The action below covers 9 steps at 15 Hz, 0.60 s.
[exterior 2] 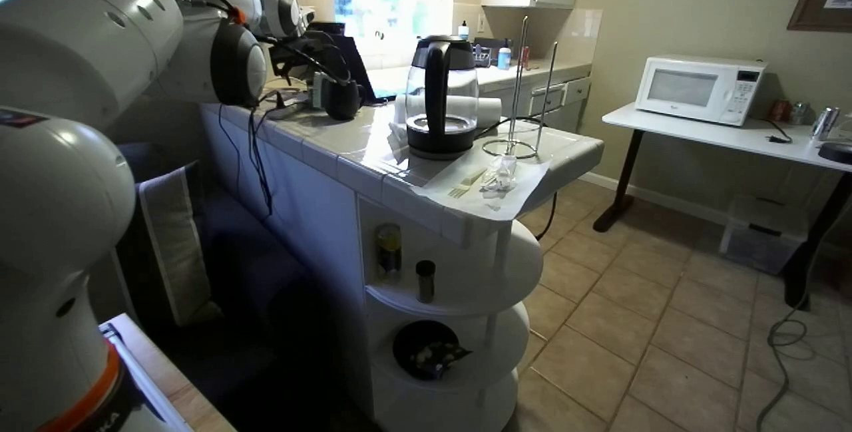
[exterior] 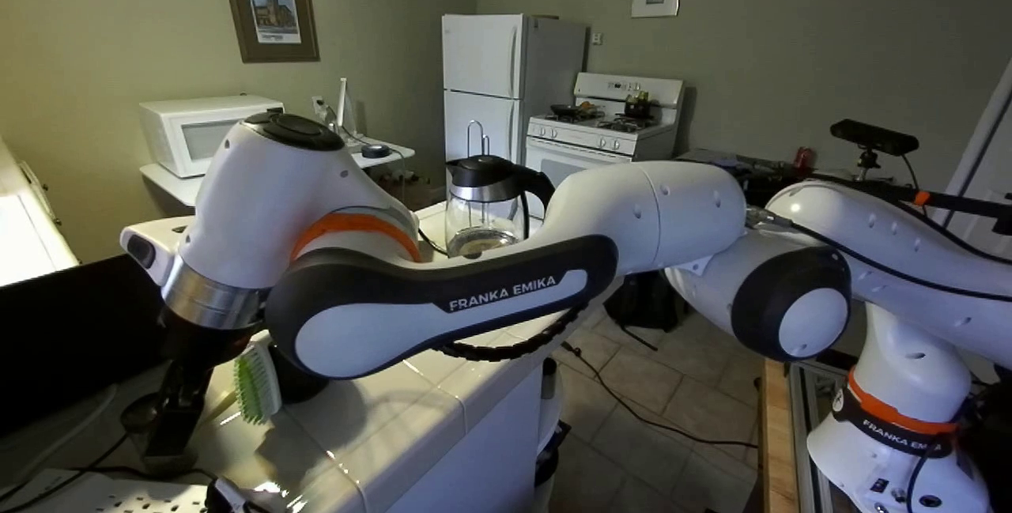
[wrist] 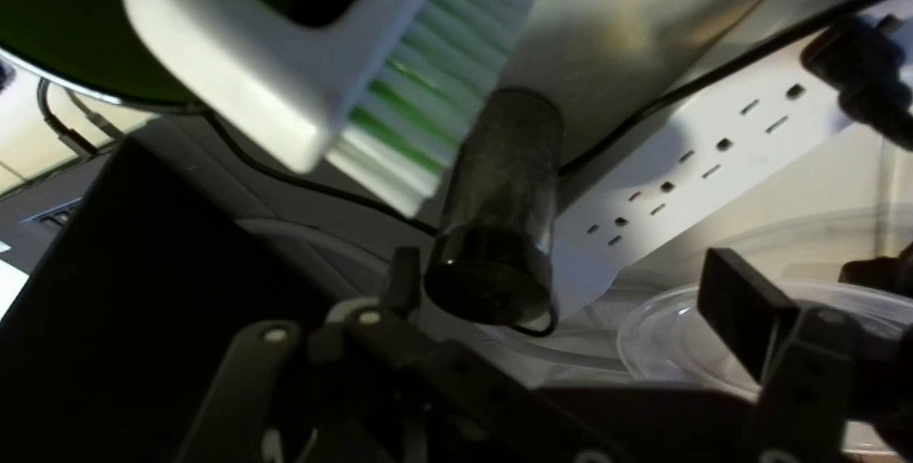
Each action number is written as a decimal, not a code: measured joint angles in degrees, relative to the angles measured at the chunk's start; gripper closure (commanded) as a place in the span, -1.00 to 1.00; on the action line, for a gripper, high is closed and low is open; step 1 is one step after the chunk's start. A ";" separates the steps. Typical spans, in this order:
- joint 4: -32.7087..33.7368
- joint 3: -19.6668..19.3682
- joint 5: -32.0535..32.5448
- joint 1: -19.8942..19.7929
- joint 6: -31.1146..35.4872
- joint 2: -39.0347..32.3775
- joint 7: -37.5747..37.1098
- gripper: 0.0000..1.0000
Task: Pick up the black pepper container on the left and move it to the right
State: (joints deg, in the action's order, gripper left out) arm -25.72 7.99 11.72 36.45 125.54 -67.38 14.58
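Presently gripper [wrist: 573, 293] stands wide, holding nothing; off-centre closing could tip black pepper container [wrist: 505, 177] toward scrub brush [wrist: 421, 92].

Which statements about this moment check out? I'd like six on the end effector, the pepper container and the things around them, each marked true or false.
1. In the wrist view, the end effector is open. True.
2. There, the brush shows right beside the pepper container. True.
3. The end effector has the pepper container clamped. False: its jaws stand apart.
4. In an exterior view, the glass kettle stands on the counter with the white roll behind it. True.
5. The white roll stands upright. False: it lies on its side.
6. The brush has only black bristles. False: they are green and white.
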 measured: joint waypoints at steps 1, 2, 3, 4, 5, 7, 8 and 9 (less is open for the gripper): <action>-0.23 -0.38 -0.06 -0.06 1.64 -0.15 -0.10 -1.00; -0.42 -0.69 -0.11 -0.12 3.09 -0.29 -0.21 -1.00; -0.43 -0.91 -0.24 -0.17 4.12 -0.48 -0.28 -1.00; -0.43 -0.98 -0.39 -0.23 4.94 -0.67 -0.28 -1.00; -0.43 -1.00 -0.60 -0.30 5.64 -0.86 -0.28 -1.00; -0.43 -1.00 -1.25 -0.44 6.01 -1.17 -0.29 -1.00; -0.43 -1.02 -1.52 -0.52 6.01 -1.28 -0.37 -1.00; -0.43 -1.06 -1.69 -0.62 6.01 -1.39 -0.54 -1.00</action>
State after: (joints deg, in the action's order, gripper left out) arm -26.14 6.93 10.03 35.83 131.55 -68.77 14.04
